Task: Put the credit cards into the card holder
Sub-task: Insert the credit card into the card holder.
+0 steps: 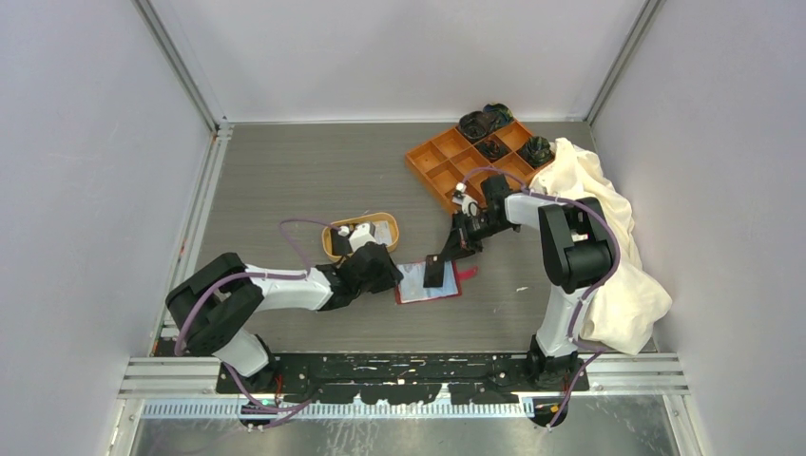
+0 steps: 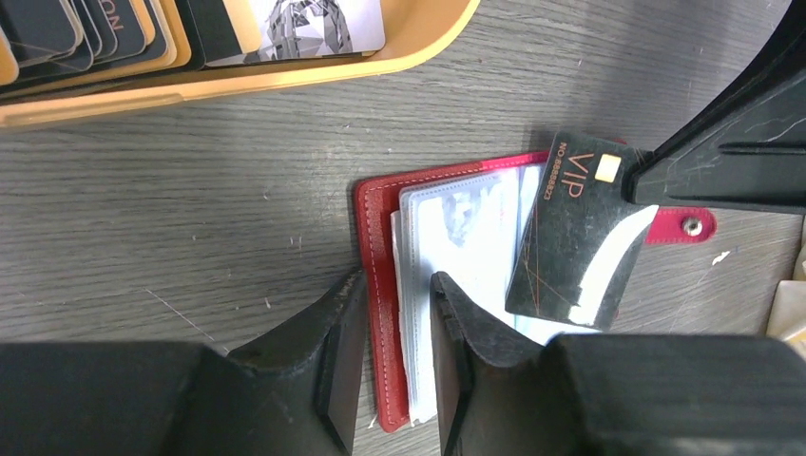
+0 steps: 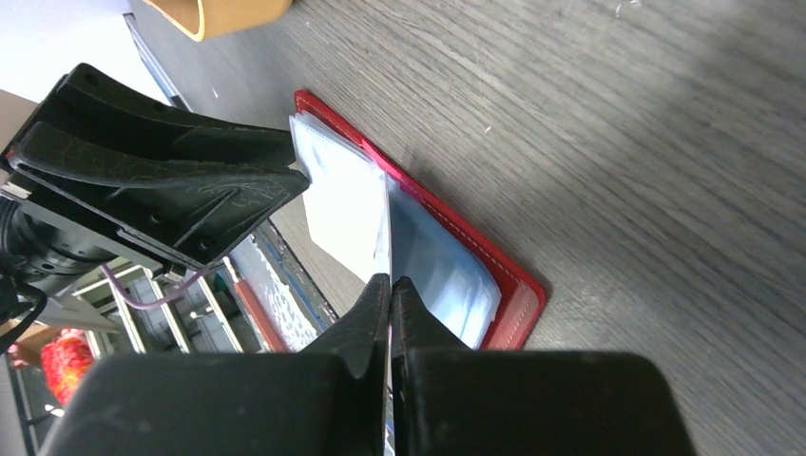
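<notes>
The red card holder [image 1: 430, 291] lies open on the table, its clear sleeves facing up [image 2: 375, 237] [image 3: 513, 285]. My left gripper [image 1: 388, 275] [image 2: 397, 313] is closing around its left edge, not yet shut on it, red cover and sleeve stack in the narrow gap between the fingers. My right gripper [image 1: 447, 255] [image 3: 391, 283] is shut on a black VIP credit card [image 1: 435, 271] [image 2: 570, 237], held tilted over the sleeves with its lower end touching them. More credit cards [image 2: 314, 24], black, tan and white, lie in the oval tan dish [image 1: 328, 242].
An orange compartment tray [image 1: 447, 161] holding dark items stands at the back right. A crumpled white cloth [image 1: 608, 247] lies along the right side behind the right arm. The dish's rim [image 2: 285, 81] is close behind the card holder.
</notes>
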Controlling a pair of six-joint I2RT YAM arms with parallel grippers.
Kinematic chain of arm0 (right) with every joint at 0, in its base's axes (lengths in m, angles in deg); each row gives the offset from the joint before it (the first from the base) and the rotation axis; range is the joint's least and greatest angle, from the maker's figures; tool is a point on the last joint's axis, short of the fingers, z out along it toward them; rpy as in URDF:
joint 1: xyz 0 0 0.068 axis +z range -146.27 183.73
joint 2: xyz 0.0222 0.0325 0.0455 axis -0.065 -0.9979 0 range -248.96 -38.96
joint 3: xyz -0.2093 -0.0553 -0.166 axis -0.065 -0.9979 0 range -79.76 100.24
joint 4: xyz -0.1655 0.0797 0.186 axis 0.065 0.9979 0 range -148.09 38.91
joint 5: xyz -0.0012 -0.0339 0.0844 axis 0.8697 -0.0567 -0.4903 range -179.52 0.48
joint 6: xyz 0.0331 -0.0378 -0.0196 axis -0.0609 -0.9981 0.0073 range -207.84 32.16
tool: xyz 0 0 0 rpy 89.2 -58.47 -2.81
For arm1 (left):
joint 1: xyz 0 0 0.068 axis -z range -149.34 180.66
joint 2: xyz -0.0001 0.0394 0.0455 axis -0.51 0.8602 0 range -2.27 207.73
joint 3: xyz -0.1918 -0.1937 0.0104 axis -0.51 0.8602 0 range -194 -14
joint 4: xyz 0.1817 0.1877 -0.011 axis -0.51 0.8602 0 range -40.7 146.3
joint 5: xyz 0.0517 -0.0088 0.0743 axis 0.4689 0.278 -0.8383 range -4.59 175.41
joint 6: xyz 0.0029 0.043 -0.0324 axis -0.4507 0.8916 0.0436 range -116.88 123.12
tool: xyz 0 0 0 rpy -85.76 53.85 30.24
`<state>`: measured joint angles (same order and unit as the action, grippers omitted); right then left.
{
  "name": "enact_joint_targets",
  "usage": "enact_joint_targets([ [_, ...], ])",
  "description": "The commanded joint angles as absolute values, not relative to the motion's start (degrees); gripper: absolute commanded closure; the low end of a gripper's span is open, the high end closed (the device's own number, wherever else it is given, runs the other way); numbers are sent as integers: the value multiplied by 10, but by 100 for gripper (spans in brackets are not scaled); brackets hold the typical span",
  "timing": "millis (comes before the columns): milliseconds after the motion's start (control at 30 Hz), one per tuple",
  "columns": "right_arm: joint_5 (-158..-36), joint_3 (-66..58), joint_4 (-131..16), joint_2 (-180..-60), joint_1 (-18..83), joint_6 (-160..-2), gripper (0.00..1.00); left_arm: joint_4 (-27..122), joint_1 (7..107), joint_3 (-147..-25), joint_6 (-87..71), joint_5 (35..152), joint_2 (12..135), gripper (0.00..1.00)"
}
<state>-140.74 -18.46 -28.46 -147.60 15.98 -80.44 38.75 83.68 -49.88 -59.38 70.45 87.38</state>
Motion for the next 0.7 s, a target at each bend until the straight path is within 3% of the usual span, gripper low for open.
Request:
enact_joint_targets([
  [0,-1439,-188,-318,-1470,162,-786,99,442,836,-492,-577,726,904,69],
  [300,-1448,-216,-360,-1452,159,-746,99,462,833,-487,-575,715,895,81],
  [667,-1444,-310,-474,-1395,127,-667,99,442,832,-474,-585,732,890,80],
])
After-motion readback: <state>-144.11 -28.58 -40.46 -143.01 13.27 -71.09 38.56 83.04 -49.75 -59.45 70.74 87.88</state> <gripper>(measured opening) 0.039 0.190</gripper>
